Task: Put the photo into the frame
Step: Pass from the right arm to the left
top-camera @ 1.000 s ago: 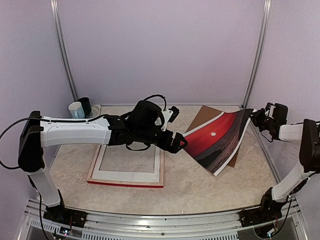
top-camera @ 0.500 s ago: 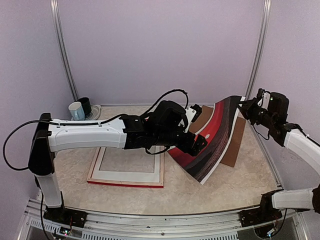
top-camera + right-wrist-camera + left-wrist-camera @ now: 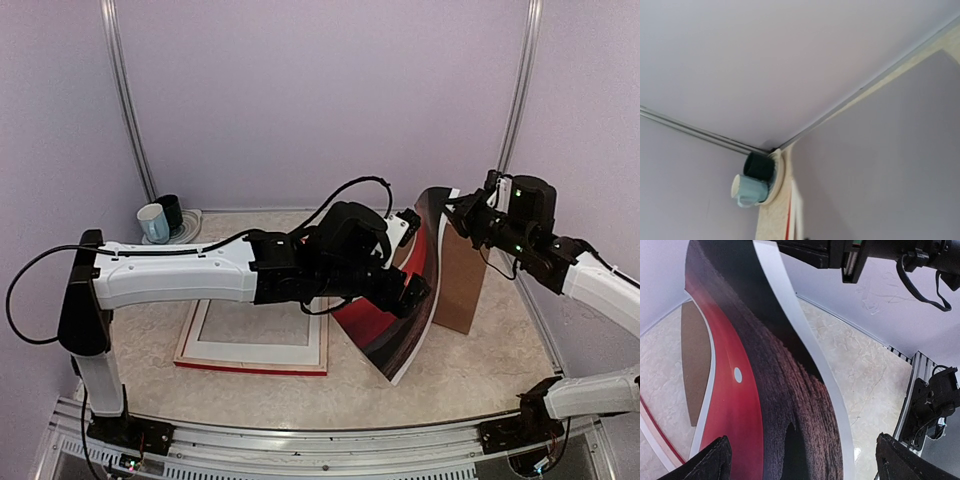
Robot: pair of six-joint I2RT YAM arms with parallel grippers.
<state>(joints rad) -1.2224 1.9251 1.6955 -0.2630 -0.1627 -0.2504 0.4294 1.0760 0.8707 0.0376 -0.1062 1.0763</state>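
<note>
The photo (image 3: 405, 300), a red sunset print with a white border, stands almost upright on the table and is bent. My right gripper (image 3: 466, 214) is shut on its top edge; it also shows at the top of the left wrist view (image 3: 850, 262). My left gripper (image 3: 408, 290) is open against the print's lower front; in the left wrist view (image 3: 807, 460) its fingertips (image 3: 715, 460) stand wide apart with the photo (image 3: 740, 405) between them. The red frame (image 3: 250, 367) lies flat at front left, holding a white mat.
A brown backing board (image 3: 462, 285) lies flat on the table behind the photo, to its right. A pale blue mug (image 3: 152, 220) and a dark cup (image 3: 170, 208) sit on a plate at the back left, also in the right wrist view (image 3: 747, 190). Walls enclose the table.
My right gripper has swung left and up with the photo's top edge, so the photo went from draped flat to almost upright. My left arm has reached further right against it.
</note>
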